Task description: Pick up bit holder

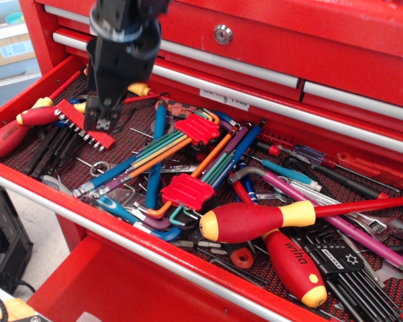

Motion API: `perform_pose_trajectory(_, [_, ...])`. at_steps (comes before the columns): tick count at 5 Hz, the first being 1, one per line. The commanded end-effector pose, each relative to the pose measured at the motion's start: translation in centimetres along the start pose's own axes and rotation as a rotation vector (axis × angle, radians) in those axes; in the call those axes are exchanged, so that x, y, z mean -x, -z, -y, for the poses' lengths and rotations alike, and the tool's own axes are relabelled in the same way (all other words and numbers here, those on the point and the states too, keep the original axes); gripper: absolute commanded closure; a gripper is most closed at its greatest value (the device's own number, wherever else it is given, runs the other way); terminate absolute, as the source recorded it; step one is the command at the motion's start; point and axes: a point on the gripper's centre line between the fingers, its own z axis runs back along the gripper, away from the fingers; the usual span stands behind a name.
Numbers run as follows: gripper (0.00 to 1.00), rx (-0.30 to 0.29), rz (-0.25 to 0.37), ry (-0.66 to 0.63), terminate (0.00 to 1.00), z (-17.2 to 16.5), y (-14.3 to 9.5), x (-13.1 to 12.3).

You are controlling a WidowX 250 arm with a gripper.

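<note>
The bit holder (74,116) is a long red strip with a row of silver bits along its lower edge. It lies slanted on the black mat at the left of the open drawer (114,225). My black gripper (99,125) hangs directly over the strip's right half, fingertips just above or at it, hiding part of it. I see the gripper from the side, with its fingers lined up one behind the other. It looks open, with nothing held.
Red-and-yellow screwdrivers lie by the strip (33,115), behind it (117,80) and at the front right (255,220). Two red clips of coloured hex keys (196,129) (187,191) lie in the middle. Black hex keys (50,147) lie under the strip's left side.
</note>
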Motion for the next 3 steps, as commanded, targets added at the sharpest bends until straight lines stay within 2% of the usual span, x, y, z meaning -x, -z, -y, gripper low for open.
perform_pose_trajectory(1, [0.00,-0.082,0.053,0.141,0.00,-2.6,2.8,-0.5])
perform_pose_trajectory(3, [0.00,-0.133,0.104,0.237,0.00,-3.5,6.2,0.0])
